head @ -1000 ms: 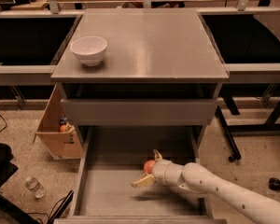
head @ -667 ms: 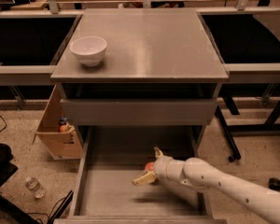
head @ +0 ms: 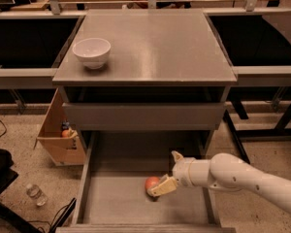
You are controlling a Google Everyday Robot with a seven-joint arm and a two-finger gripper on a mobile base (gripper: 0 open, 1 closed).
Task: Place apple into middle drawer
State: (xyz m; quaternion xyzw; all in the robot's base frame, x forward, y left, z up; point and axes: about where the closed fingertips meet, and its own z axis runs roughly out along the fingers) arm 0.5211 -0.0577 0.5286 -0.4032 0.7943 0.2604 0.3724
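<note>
1. We see the gripper (head: pixel 169 172) low inside the drawer (head: pixel 116 200), fingers spread and clasping nothing.
2. The apple (head: pixel 151 182) rests on the drawer floor, below the lower finger.
3. The drawer stands pulled out beneath a flat panel (head: pixel 143 116).
4. Above, a bowl (head: pixel 91 52) sits on the cabinet top (head: pixel 160 47).

A white bowl (head: pixel 91 52) sits near the left edge of the grey cabinet top (head: pixel 155 47), well above my gripper (head: pixel 168 172), which hangs low at the cabinet's front. On the speckled floor (head: pixel 19 144) to the left, an open cardboard box (head: pixel 56 142) stands just beside the cabinet with something orange inside. A plastic bottle (head: pixel 36 193) lies nearer the camera, close to a black cable (head: pixel 63 213).
</note>
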